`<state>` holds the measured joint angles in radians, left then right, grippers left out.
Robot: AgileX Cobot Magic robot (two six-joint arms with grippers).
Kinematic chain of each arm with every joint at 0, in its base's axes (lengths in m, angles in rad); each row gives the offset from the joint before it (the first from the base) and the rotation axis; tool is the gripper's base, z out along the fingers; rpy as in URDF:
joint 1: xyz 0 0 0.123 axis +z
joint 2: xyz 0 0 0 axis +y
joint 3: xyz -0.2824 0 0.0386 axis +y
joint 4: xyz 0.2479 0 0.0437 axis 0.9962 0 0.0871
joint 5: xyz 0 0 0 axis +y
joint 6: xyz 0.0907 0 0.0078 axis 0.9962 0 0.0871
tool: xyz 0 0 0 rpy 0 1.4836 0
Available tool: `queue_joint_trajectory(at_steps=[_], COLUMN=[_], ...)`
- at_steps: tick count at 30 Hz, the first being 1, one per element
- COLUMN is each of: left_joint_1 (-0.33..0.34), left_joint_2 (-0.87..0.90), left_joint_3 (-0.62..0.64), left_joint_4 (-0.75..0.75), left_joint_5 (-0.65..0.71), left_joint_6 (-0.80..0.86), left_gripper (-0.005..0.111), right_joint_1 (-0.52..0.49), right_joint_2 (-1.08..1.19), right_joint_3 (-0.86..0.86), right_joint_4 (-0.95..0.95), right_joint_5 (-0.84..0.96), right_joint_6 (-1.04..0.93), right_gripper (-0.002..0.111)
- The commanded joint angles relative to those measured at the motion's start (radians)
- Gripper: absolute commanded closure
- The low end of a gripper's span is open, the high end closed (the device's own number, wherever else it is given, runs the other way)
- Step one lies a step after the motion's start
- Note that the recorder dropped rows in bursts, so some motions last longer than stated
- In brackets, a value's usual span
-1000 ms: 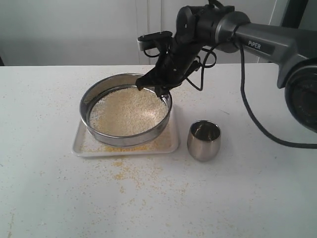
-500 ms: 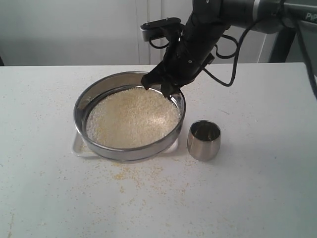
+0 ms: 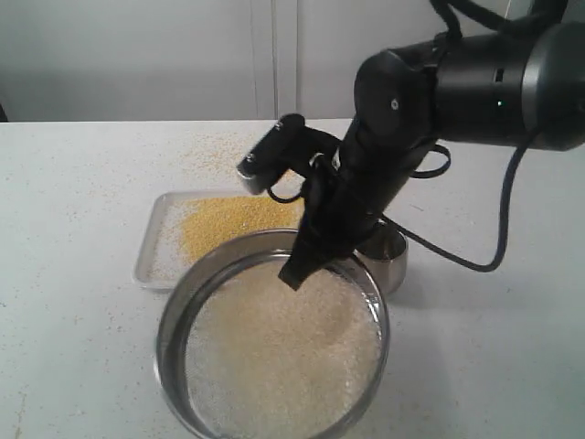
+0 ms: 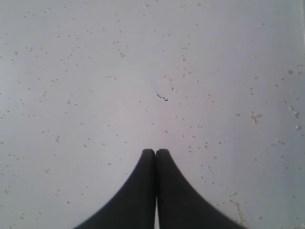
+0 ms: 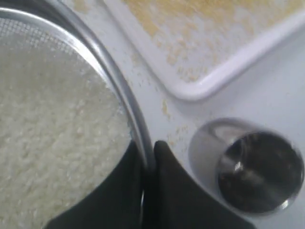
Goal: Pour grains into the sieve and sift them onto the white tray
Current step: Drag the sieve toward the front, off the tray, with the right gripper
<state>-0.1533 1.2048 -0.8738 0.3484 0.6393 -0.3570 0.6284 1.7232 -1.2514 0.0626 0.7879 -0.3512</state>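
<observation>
My right gripper (image 3: 297, 272) (image 5: 148, 149) is shut on the steel rim of the sieve (image 3: 170, 333) (image 5: 112, 71), one finger inside and one outside. The sieve is held up near the camera, off the white tray (image 3: 146, 251) (image 5: 190, 88), and carries a whitish layer of rice-like grains (image 3: 283, 352) (image 5: 52, 138). A yellow heap of fine granules (image 3: 228, 219) (image 5: 200, 12) lies on the tray. My left gripper (image 4: 156, 151) is shut on nothing above the bare table; it does not show in the exterior view.
A small rounded steel cup (image 3: 391, 261) (image 5: 259, 167) stands right of the tray, just behind the sieve's rim. Stray yellow granules (image 3: 206, 151) dot the table (image 3: 73, 183) (image 4: 95, 71) around the tray.
The right gripper has lifted the sieve off the tray and carried it toward the camera. The tray with its yellow heap is now uncovered.
</observation>
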Motion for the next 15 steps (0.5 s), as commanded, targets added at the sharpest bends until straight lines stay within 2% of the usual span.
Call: queue_joint_trajectory(at_steps=[1,3,6,15], left_joint_1=[0.003,0.003,0.003,0.003], left_joint_2=[-0.007,-0.007,-0.007,-0.007], left_joint_3=[0.008,0.008,0.008,0.008], left_joint_4=[0.0,0.0,0.0,0.0], left_joint_5=[0.007,0.007,0.007,0.007], left_joint_6=[-0.005,-0.005,-0.005,-0.005], left_gripper=[0.107,0.107,0.107,0.107], right_joint_1=[-0.022,0.003,-0.003,-0.003], right_joint_2=[-0.017,0.014,0.08,0.238], right_joint_3=[0.024,0.046,0.068,0.071], right_joint_4=[0.208,0.315,0.312,0.254], right_joint_5=[-0.077,-0.082,-0.141,-0.335], right_joint_6=[-0.033,-0.221,-0.138,-0.144], right_gripper=[0.108,0.108,0.108,0.108])
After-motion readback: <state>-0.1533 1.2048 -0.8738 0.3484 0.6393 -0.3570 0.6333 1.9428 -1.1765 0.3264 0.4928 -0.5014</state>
